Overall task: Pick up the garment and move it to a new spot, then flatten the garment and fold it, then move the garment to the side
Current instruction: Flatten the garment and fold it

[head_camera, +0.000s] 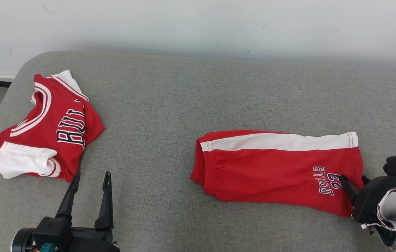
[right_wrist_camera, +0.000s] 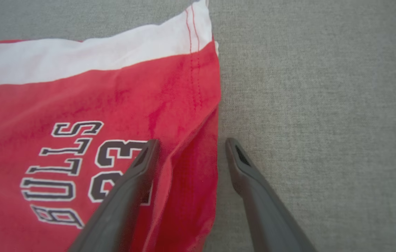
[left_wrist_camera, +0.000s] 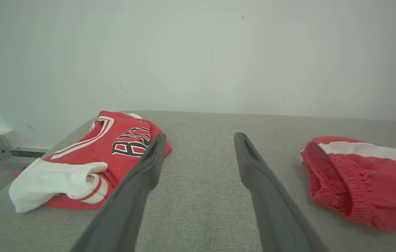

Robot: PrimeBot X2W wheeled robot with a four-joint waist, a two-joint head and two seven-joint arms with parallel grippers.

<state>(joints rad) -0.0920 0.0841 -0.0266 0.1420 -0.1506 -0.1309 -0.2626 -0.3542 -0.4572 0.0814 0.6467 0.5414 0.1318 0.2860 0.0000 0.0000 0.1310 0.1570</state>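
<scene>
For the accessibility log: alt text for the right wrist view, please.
The right claw stands open, straddling the leg hem of red Bulls 23 shorts with a white stripe, lying on a grey fabric surface.

— Where do the red shorts (head_camera: 271, 171) lie?
— Folded flat lengthwise, white stripe along the far edge. The hem edge sits between the right gripper (head_camera: 353, 179)'s parted fingers, with "BULLS 23" just beside.

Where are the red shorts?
In the head view the shorts lie on the grey cushion, right side, hem beside the right gripper; the jersey lies far left.
</scene>
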